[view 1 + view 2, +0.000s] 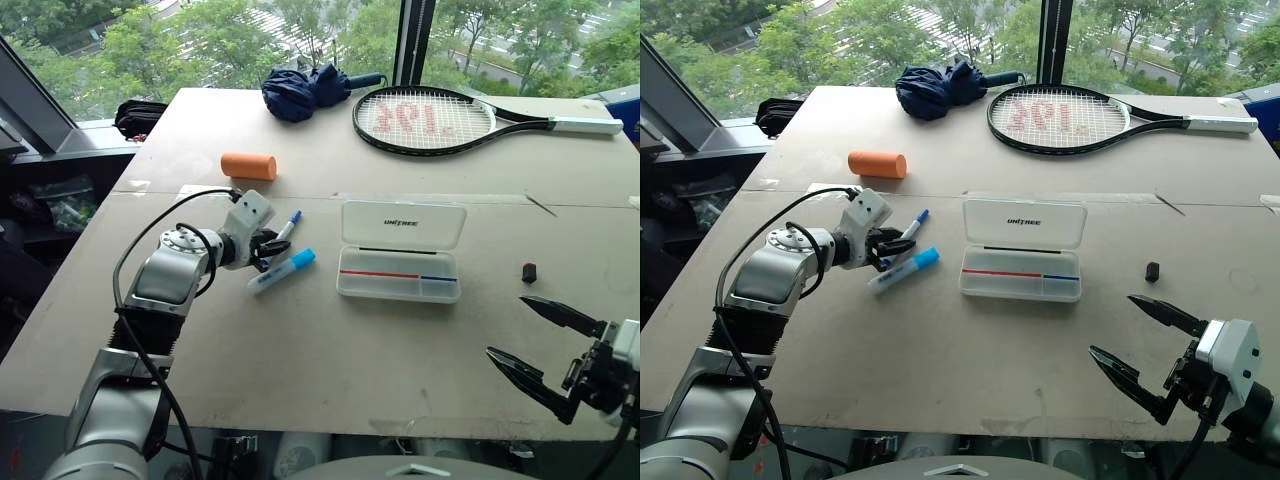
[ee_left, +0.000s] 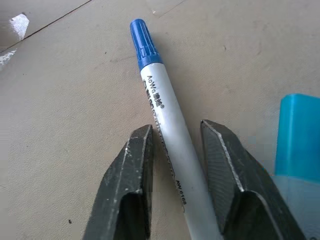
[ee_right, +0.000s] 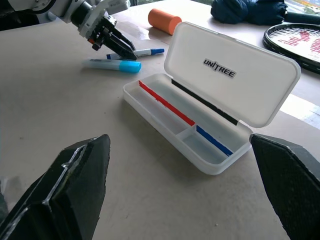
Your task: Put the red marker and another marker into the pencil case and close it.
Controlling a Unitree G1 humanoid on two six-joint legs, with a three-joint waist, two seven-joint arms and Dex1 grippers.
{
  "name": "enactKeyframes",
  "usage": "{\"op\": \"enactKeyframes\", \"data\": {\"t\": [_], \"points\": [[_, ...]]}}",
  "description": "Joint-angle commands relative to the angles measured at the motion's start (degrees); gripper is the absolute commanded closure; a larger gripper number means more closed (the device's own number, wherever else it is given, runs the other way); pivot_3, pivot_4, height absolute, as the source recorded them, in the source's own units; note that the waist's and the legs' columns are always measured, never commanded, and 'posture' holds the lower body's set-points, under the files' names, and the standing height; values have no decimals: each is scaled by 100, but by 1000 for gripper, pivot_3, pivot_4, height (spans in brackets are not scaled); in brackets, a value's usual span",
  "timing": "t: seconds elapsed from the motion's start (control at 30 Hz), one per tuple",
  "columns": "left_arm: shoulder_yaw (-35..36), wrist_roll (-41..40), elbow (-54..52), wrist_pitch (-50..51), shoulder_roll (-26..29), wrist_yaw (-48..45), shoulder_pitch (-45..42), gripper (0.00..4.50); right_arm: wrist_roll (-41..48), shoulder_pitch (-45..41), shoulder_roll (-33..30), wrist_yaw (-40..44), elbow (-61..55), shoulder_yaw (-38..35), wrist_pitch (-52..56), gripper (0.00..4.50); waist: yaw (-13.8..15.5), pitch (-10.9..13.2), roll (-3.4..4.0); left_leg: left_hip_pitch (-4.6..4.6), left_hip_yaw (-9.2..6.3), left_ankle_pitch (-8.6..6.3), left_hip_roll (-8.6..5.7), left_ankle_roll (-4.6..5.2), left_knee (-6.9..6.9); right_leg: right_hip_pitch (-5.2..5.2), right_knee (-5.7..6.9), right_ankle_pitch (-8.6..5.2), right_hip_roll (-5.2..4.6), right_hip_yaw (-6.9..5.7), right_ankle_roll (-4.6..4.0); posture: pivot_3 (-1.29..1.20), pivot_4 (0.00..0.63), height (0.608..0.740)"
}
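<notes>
The left tool (image 1: 268,246) is straddling the slim blue-capped marker (image 2: 167,120) on the counter (image 1: 330,360), its fingers narrowed on either side of the barrel, though a firm grip cannot be confirmed. The pencil case (image 1: 400,262) is lying open to the right, lid raised, a red-and-blue strip in its base that is just colouring on the divider, no markers stowed yet. The right tool (image 1: 1150,360) is hanging wide open and empty, near right. Next comes closing firmly, lifting, and carrying across to the tray.
</notes>
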Motion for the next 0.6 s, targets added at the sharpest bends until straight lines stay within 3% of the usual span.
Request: {"op": "enactKeyframes", "data": {"t": [0.03,0.17,0.23,0.4,0.47,0.6], "points": [[-64,96,281,-257,71,-114,180,4444,-11,73,66,-16,-169,-150,-187,0,1,-2,1,0,0,0,1,0,0,0,0,0,-1,0,0,0,150,730],[532,-442,231,-656,139,-551,120,4479,-79,96,162,-31,-81,-87,-279,0,-10,-3,1,2,-1,0,3,0,-1,-1,1,0,1,-1,0,0,150,730],[778,-1010,-219,-513,379,-1310,154,4479,-108,97,193,-9,-33,-63,-315,0,-22,0,-3,-1,0,0,8,0,-1,-4,1,0,2,-2,-1,0,150,730],[192,-2006,-1868,390,1725,-3414,199,4479,-112,130,204,158,237,-164,-471,0,-30,21,-36,-10,-1,0,18,-1,-5,-9,-5,-1,7,-4,-3,0,150,730],[-416,-1750,-2109,253,1659,-3568,-189,4479,-99,181,210,233,333,-236,-557,0,53,12,-3,-8,2,0,12,-1,-4,-4,-9,-2,-1,-3,-4,0,150,730],[-1396,-930,-1316,-66,645,-3121,-1280,4479,-17,246,165,268,308,-347,-580,0,152,8,1,-7,7,0,-11,1,12,7,-8,-13,-9,2,-22,0,150,730]]}}
